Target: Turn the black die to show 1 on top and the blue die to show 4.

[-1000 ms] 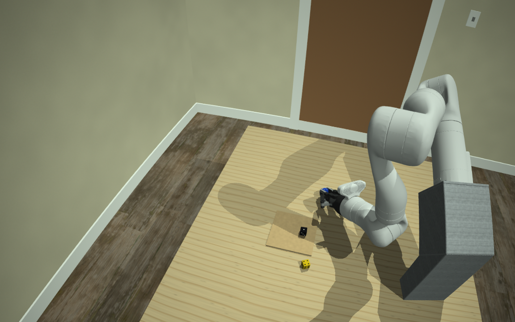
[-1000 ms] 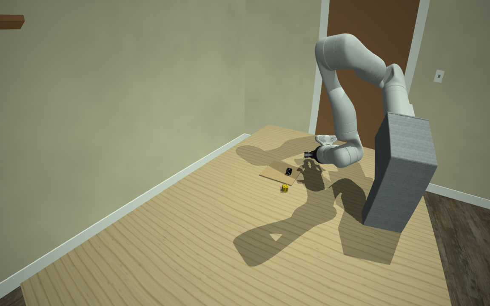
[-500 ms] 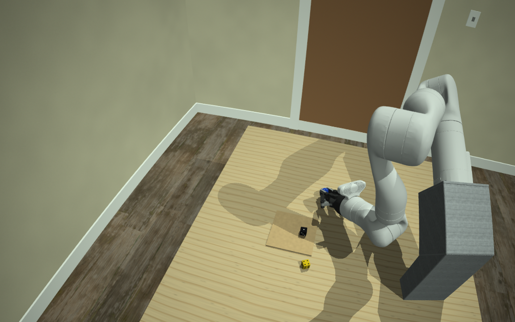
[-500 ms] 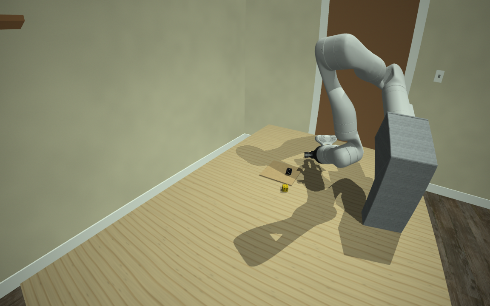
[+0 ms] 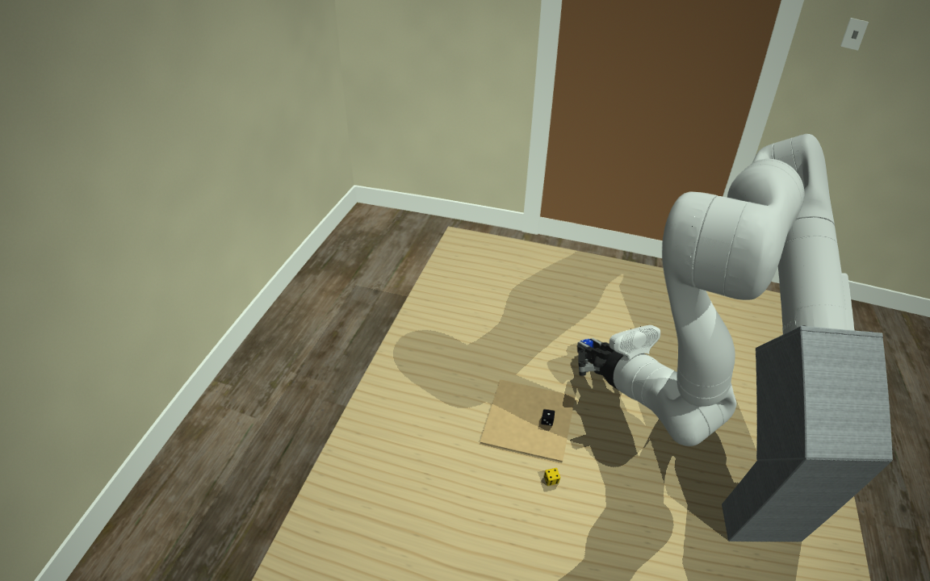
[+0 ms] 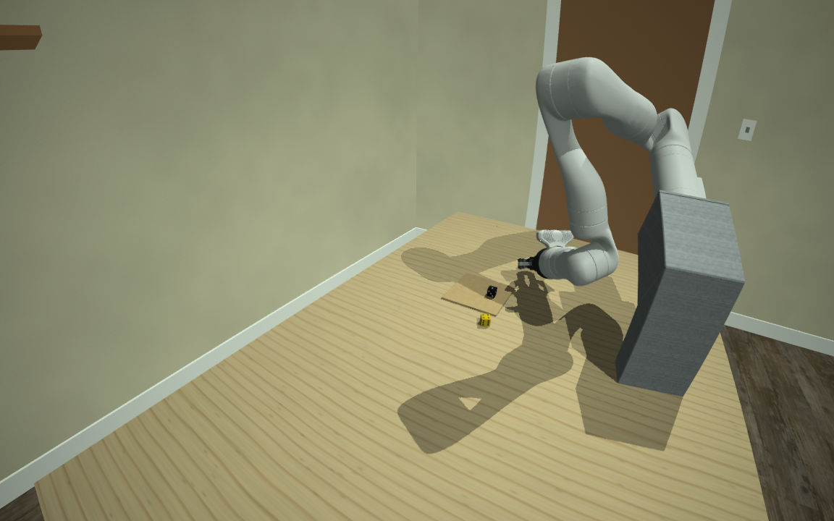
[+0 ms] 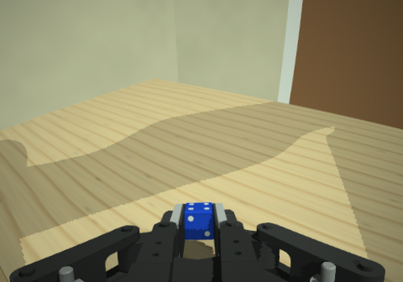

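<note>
My gripper [image 5: 585,345] [image 6: 523,263] [image 7: 199,216] points roughly level, beyond the mat's right back corner. It is shut on the blue die [image 5: 588,342] [image 7: 199,227], which shows four pips on its upper face and two on the face toward the wrist camera. The finger hides the die in the exterior view. The exact gap below it is unclear. The black die [image 5: 547,417] [image 6: 491,291] rests on the mat [image 5: 515,433] [image 6: 465,300] near its right edge, seemingly with one pip on top. The yellow die [image 5: 552,477] [image 6: 484,320] lies on the table in front of the mat, apparently four up.
The wooden table [image 5: 382,505] [image 6: 277,388] [image 7: 105,106] carries the mat and broad arm shadows. The grey block [image 5: 844,397] [image 6: 698,310] under the arm's base stands at the right. A brown door [image 5: 656,108] [image 6: 627,38] and walls stand behind the table.
</note>
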Motion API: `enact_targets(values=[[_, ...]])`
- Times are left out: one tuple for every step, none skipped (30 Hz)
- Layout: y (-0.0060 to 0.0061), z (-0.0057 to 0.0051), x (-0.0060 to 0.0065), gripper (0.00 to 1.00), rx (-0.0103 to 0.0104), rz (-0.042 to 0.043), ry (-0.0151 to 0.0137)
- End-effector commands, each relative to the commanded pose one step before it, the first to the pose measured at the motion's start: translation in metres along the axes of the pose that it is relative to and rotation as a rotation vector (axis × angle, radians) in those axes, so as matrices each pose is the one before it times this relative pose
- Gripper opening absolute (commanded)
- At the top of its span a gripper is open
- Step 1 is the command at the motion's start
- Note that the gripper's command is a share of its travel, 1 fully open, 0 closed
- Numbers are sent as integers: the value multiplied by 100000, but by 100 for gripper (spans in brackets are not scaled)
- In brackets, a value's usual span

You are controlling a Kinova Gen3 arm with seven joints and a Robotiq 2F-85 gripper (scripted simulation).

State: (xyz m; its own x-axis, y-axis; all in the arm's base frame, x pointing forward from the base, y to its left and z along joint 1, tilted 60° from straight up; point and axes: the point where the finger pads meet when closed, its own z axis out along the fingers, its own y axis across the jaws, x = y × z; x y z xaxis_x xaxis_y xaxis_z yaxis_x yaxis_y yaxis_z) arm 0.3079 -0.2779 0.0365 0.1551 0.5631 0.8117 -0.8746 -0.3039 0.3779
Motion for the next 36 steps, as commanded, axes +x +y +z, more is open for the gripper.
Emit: enact_targets(values=[[0,31,-36,15,12,-5,67],[0,21,-40,15,0,-1,0],[0,25,-47,15,0,-1,0],[0,29,-54,15,0,0,0],[0,31,-59,15,0,1,0],[0,33,-62,15,0,2,0],[0,0,0,15,0,0,0],[0,0,0,15,0,0,0],[0,34,-64,15,1,3,0],[0,34,-64,15,-1,-3,0],[0,33,-63,15,0,-2,0],[0,32,-59,15,0,-1,0],[0,29,-54,15,0,0,0],[0,25,-48,15,0,1,0],[0,21,-40,15,0,1,0],[0,17,-32,15,0,1,0],[0,13,-24,15,0,1,0],[0,9,-16,15,0,1,0],[0,5,-9,15,0,0,0],[0,2,-4,15,0,0,0],[0,0,-1,15,0,0,0],[0,0,0,15,0,0,0],[0,0,0,15,0,0,0],[0,0,0,15,0,0,0],[0,0,0,15,0,0,0],[0,0,0,15,0,0,0],[0,0,0,15,0,0,0],[0,0,0,15,0,0,0],[0,0,0,15,0,0,0],[0,0,0,15,0,0,0],[0,0,0,15,0,0,0],[0,0,0,15,0,0,0],[0,0,0,15,0,0,0],[0,0,0,15,0,0,0],[0,0,0,15,0,0,0],[0,0,0,15,0,0,0]])
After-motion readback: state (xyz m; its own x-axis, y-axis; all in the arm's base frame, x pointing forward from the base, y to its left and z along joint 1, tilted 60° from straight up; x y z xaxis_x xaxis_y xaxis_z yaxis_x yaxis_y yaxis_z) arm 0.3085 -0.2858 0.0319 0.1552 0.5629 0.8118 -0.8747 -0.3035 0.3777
